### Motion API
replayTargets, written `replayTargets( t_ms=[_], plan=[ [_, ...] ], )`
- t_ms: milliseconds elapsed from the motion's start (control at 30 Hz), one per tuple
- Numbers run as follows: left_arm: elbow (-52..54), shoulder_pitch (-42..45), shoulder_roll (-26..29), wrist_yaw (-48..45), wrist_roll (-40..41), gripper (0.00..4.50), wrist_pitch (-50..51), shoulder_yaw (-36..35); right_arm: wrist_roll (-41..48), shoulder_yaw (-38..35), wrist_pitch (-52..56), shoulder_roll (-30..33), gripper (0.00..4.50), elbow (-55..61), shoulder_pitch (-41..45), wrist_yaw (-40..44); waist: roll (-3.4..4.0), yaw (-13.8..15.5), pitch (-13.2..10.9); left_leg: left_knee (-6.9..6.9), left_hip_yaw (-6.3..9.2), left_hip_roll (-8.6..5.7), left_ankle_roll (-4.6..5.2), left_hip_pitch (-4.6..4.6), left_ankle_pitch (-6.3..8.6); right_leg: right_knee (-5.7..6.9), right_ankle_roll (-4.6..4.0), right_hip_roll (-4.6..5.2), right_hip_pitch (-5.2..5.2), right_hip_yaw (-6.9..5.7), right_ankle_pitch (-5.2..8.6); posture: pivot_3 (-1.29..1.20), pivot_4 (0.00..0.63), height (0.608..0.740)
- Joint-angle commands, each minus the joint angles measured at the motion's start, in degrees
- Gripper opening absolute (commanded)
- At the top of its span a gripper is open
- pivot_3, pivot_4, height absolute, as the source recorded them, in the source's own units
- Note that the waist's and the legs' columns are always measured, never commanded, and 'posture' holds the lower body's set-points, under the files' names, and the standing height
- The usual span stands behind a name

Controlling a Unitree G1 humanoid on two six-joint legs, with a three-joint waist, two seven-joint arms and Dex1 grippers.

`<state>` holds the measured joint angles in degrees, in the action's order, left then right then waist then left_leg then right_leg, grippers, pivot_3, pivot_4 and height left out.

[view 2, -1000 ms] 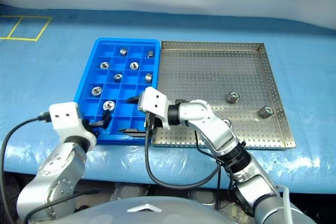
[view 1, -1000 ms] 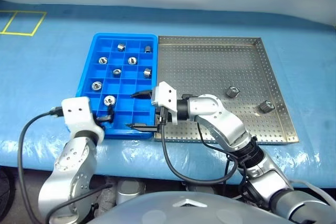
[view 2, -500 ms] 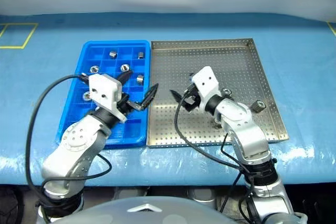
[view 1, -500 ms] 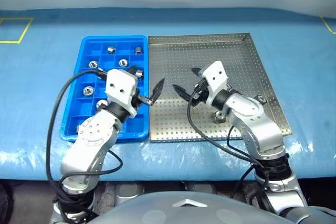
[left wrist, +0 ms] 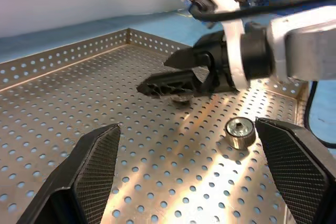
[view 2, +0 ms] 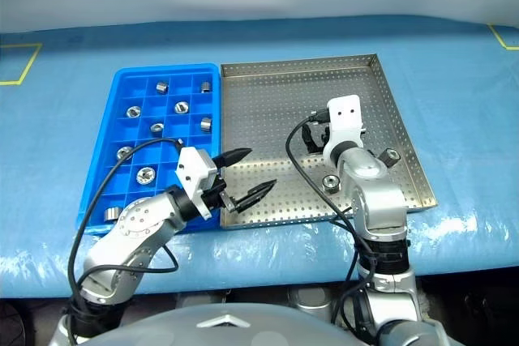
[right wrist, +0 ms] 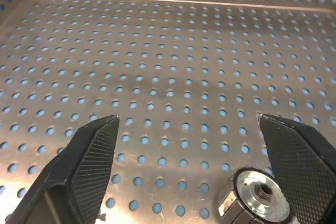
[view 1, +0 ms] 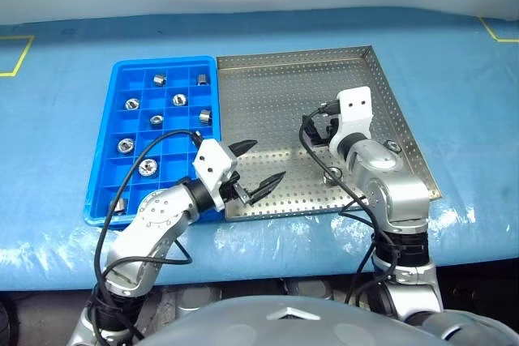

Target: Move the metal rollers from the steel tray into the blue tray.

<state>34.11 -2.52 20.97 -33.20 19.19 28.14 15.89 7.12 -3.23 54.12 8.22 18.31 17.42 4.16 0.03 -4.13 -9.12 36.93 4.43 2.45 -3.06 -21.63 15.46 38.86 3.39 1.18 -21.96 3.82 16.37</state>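
Your right gripper (right wrist: 184,182), jaws apart and empty, has a roller (right wrist: 261,193) standing hole-up just beside one finger. It looks farther away than your left gripper (view 1: 258,168), also spread wide.

The steel tray (view 1: 284,103) is bare perforated sheet metal with a dull brushed sheen. The rollers (left wrist: 240,132) are polished, glossy metal. The blue tray (view 1: 104,147) is smooth, slightly shiny moulded plastic. The table's blue cover (view 1: 65,119) looks like thin glossy sheeting, wrinkled along the near edge. The gripper fingers (right wrist: 92,156) carry matt black, finely cross-hatched pads.
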Motion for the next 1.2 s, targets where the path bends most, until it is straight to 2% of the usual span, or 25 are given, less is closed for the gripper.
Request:
replayTargets(
  t_ms=[33,333,533,633,933,967,1200],
  plan=[
    [-0.5,-0.7,1.7,-2.2,-1.6,4.47,-3.9,1.5,-0.2,-2.5,1.2,-1.6,4.50,-0.8,1.9,-3.0,0.02,0.0,0.0,-0.01,0.00,0.00,0.00,0.00,0.00,0.00,0.00,0.00,-0.01,0.00,0.00,-0.04,0.150,0.740],
    [-9.9,-2.3,1.6,-3.1,-6.8,4.47,-14.5,3.0,-1.3,-4.5,2.7,-4.5,4.50,-4.0,2.5,-7.8,0.06,0.2,0.0,-0.04,-0.04,0.00,0.02,-0.01,0.01,-0.01,0.00,0.00,-0.05,0.03,0.00,-0.02,0.150,0.740],
    [-12.9,-3.6,0.8,-3.3,-7.1,4.47,-18.4,2.3,-1.1,-4.9,4.3,-5.1,4.50,-3.4,1.9,-8.5,0.25,0.2,0.1,-0.07,-0.05,0.02,0.02,0.01,0.01,0.00,0.00,0.00,-0.05,0.04,0.00,-0.02,0.150,0.740],
    [-12.8,-3.8,0.7,-3.1,-7.2,4.50,-18.7,2.2,-0.8,-4.6,5.5,-5.3,3.88,-1.8,1.9,-8.5,0.30,0.1,0.1,-0.07,-0.04,0.02,0.02,0.02,0.01,0.01,0.00,-0.01,-0.05,0.04,0.00,-0.01,0.150,0.740],
    [-10.0,-2.1,-0.1,-2.0,-7.5,4.50,-15.2,3.3,-0.7,-3.0,8.4,-5.1,0.97,1.7,2.6,-7.4,0.31,0.1,0.1,-0.08,-0.04,0.01,0.03,0.02,0.01,0.01,0.01,-0.01,-0.05,0.04,0.01,-0.01,0.150,0.740],
    [-9.9,-2.0,-0.3,-2.1,-7.2,4.50,-15.0,3.2,-0.5,-2.5,8.9,-4.9,0.79,2.3,2.6,-6.9,0.31,0.1,0.1,-0.08,-0.04,0.01,0.03,0.02,0.01,0.01,0.01,-0.01,-0.05,0.04,0.01,-0.01,0.150,0.740],
    [-10.3,-1.3,-1.0,-2.5,-6.2,4.50,-15.6,2.0,-0.7,-0.1,8.8,-4.1,0.79,5.0,3.3,-5.7,0.31,0.2,0.1,-0.10,-0.03,0.02,0.03,0.00,0.01,0.00,0.01,-0.01,-0.07,0.03,0.01,-0.01,0.150,0.740]
  ],
)
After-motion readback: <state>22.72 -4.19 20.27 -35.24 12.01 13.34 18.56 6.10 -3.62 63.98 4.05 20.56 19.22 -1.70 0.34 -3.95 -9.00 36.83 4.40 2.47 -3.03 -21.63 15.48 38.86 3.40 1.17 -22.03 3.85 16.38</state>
